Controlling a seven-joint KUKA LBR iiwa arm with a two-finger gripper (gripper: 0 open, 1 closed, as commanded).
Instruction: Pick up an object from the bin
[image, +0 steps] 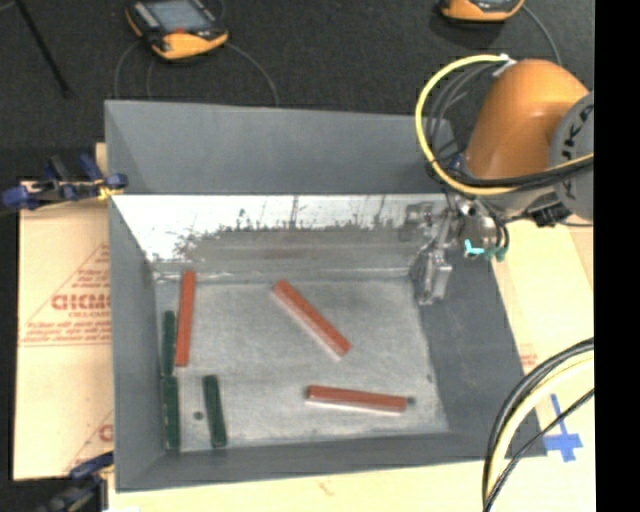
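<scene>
Orange-covered arm; gripper at the grey metal bin's far right corner, open or closed state not determinable. Nearest item: diagonal red bar, floor centre. Totals: three red bars, three dark green bars along the left edge.

There are 3 red-orange bars and 3 dark green bars in all.

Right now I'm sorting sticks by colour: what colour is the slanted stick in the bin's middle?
The slanted stick is orange-red, best seen in the camera view.
</scene>
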